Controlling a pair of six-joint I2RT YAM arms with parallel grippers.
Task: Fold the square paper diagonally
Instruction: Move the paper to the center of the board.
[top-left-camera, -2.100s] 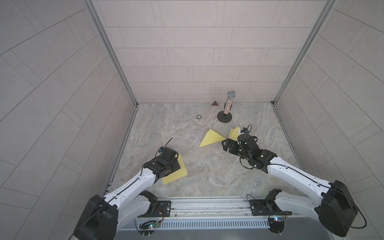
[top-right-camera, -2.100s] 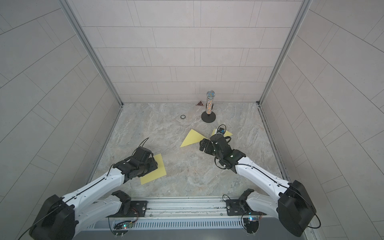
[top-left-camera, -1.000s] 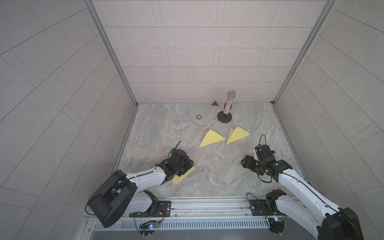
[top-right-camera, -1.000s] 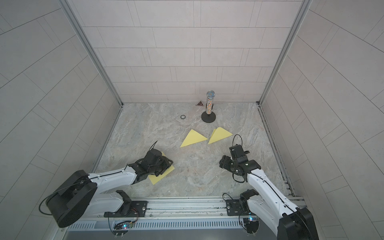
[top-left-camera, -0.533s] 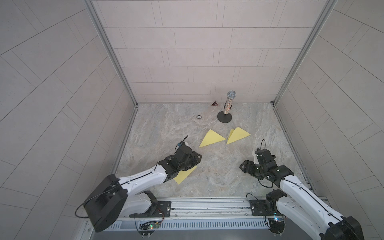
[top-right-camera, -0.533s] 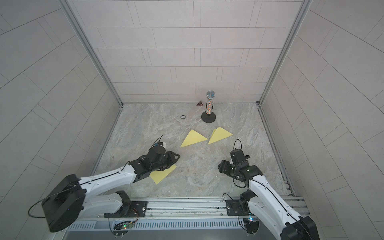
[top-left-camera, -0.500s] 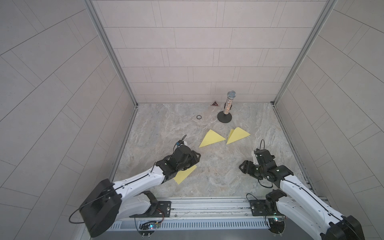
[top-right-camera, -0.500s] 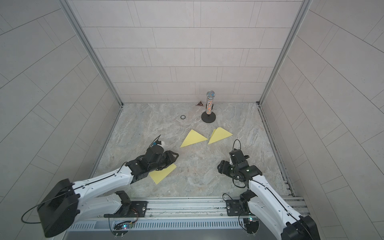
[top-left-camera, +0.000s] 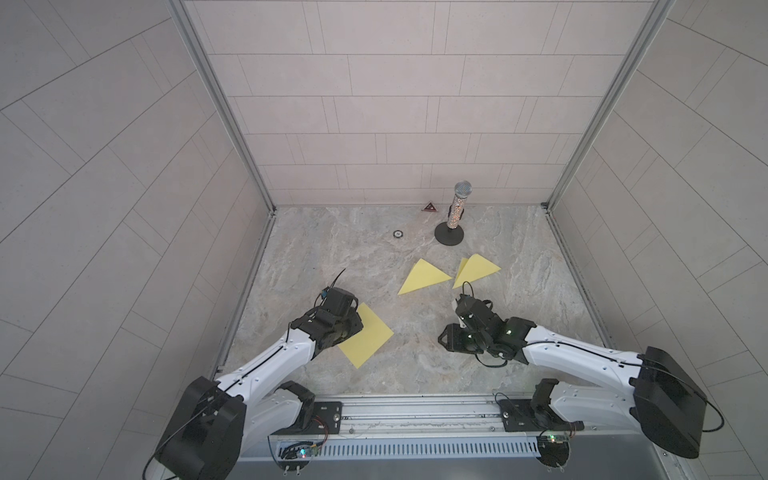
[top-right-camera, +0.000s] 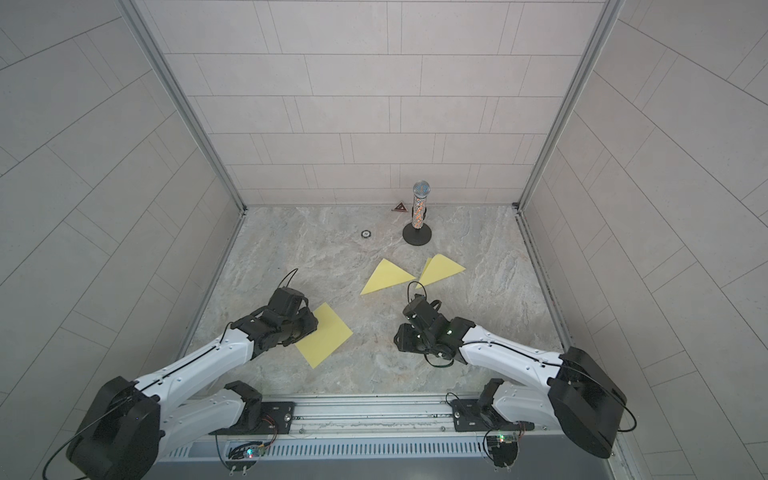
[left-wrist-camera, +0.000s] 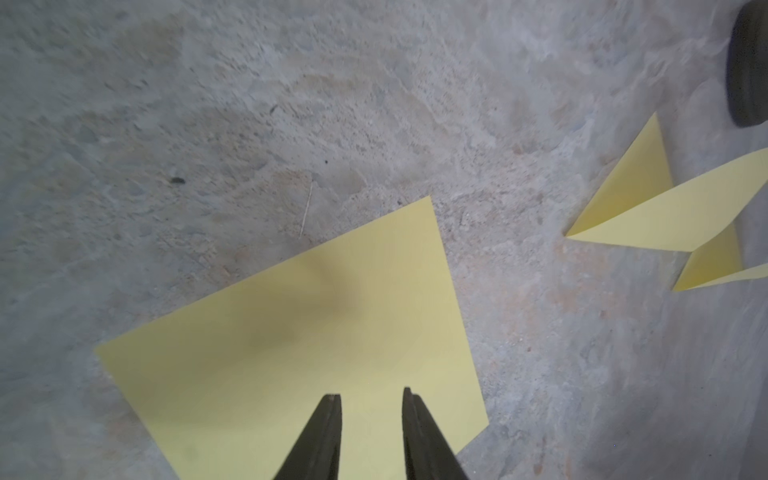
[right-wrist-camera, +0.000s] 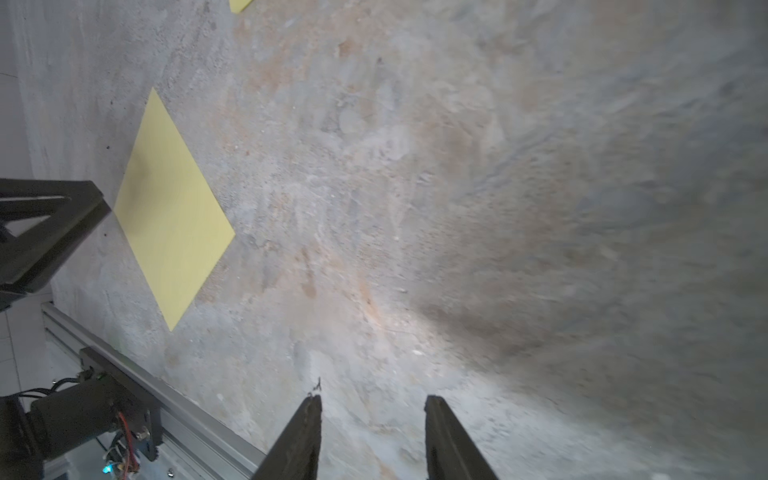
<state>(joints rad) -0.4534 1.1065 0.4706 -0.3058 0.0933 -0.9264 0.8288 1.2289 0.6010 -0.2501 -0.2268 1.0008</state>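
The marbled table (top-left-camera: 374, 257) bears a flat, unfolded yellow square paper (top-left-camera: 370, 336), lying directly beneath the left gripper (left-wrist-camera: 371, 397) and spreading out ahead of its tips, well apart from the right gripper (right-wrist-camera: 374, 399). A folded triangle (top-left-camera: 422, 276) and a second folded triangle (top-left-camera: 476, 269) lie near the right gripper, beyond it from the robot's base. The left jaws stand narrowly parted with nothing between them, though whether they touch the sheet is unclear. The right jaws stand wider, empty over bare table.

Square paper (top-left-camera: 368, 338) lies left; folded triangles (top-left-camera: 424, 276) behind (perhaps touching).
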